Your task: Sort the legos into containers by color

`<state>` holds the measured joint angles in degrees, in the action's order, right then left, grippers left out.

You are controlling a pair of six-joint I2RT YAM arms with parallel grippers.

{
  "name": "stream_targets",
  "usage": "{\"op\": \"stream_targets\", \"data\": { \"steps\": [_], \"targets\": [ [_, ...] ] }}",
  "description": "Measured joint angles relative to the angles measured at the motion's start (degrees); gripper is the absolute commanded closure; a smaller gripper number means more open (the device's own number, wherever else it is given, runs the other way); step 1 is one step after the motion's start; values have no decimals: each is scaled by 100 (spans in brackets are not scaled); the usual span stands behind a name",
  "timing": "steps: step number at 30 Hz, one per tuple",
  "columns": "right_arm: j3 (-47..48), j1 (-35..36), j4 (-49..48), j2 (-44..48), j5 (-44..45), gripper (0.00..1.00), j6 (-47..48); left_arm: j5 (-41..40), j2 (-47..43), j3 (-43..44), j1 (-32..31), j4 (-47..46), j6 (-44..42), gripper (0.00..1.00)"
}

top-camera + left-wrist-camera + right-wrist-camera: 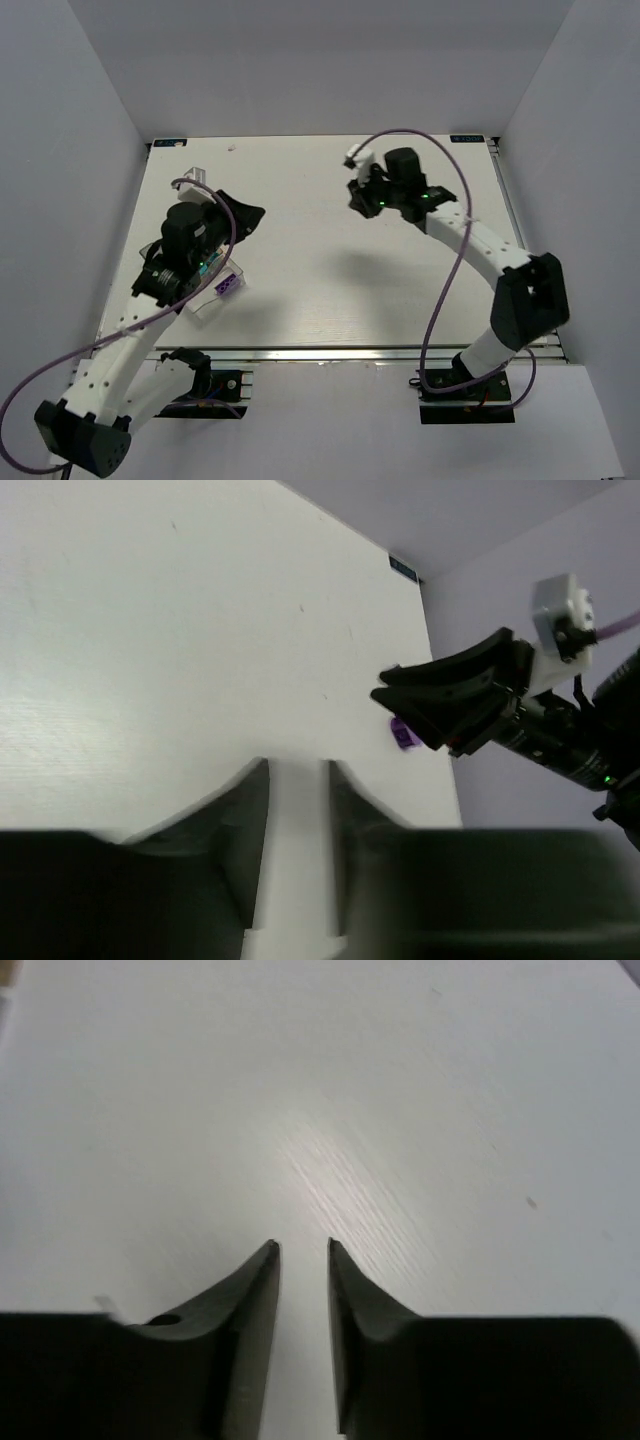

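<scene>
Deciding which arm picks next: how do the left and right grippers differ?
The left gripper sits near the container on the table's left side; the right gripper hangs over the middle. A loose purple brick lies near the right gripper, and none shows by the left's fingers. Both are slightly open and empty.

The top camera looks down from behind the arms over the whole desk. The left wrist camera skims low across it toward the right gripper, which the top view shares. The right wrist camera faces the desk up close.
</scene>
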<state>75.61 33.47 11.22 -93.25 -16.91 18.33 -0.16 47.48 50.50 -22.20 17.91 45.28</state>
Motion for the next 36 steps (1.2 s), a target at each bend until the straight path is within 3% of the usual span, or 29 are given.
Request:
{"op": "stream_targets", "data": {
  "steps": [4,10,13,22,32,36],
  "targets": [
    [-713,-1016,396,682,326,40,90,435,660,-39,0,-188,-48,28],
    [-811,-2540,1436,588,815,17,310,868,1331,-55,0,-472,-52,26],
    [-807,-2946,1821,356,1167,14,398,1010,1526,-63,0,-625,-55,26],
    [-800,-3095,2065,-247,2068,17,437,1158,1672,-166,0,-813,-85,25],
    [-120,-3491,2153,-1381,2234,23,450,1121,1539,-238,0,-782,-85,25],
    [125,-3547,2170,-1663,2227,31,479,1097,1469,-251,0,-780,-83,25]
  ]
}}
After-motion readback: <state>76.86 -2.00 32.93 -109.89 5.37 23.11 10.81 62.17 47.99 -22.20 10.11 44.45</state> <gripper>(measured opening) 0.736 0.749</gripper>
